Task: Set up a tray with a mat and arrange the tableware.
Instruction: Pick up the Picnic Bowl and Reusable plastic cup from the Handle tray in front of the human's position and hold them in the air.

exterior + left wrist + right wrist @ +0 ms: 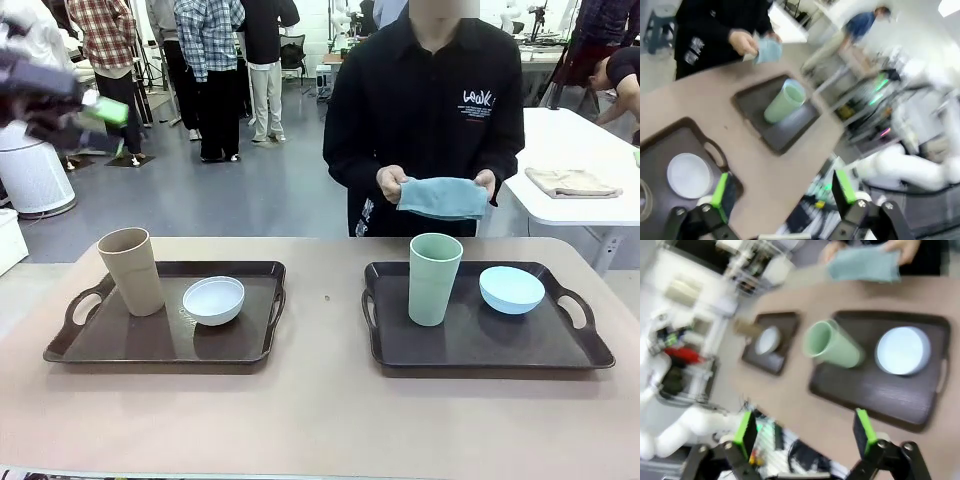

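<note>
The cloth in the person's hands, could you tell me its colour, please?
The cloth is muted teal blue, clearest in the front view.

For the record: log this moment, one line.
left gripper open; right gripper open; tan cup, white bowl: left brown tray; pale green cup, light blue bowl: right brown tray; person: holding blue cloth
</note>
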{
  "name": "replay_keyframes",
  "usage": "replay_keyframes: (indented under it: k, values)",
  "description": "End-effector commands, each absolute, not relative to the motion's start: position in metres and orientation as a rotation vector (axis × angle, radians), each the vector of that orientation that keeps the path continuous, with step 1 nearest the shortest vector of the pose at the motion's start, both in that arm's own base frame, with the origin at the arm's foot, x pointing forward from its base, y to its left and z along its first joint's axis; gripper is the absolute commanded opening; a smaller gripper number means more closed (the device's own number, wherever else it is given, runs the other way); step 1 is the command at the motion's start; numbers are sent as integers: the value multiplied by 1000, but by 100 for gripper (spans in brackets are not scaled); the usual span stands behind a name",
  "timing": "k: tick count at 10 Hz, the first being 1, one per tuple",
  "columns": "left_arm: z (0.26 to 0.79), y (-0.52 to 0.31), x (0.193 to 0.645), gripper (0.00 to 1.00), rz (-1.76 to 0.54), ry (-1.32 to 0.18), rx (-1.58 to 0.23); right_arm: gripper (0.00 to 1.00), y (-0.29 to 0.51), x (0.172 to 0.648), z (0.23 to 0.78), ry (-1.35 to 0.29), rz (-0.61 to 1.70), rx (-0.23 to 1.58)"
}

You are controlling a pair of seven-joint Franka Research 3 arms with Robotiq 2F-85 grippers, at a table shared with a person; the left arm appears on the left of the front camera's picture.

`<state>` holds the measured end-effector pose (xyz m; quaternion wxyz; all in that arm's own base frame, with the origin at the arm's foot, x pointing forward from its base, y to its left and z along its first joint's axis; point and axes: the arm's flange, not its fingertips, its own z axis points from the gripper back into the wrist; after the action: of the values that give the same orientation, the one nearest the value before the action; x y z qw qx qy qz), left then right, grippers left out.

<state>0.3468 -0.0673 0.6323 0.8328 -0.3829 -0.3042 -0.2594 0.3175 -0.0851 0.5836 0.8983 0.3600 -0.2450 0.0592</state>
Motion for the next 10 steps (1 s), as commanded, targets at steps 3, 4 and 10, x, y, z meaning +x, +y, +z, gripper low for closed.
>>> replay_keyframes:
  k: [3, 4, 10]
  values:
    - [577, -188, 423, 100, -1230, -895, 351, 100, -66, 398, 563, -202, -14, 304]
    - [635, -148, 377, 100, -790, -648, -540, 100, -56, 389, 566, -188, 37, 445]
    - [642, -139, 382, 100, -788, -666, -557, 100, -58, 405, 564, -289, 16, 311]
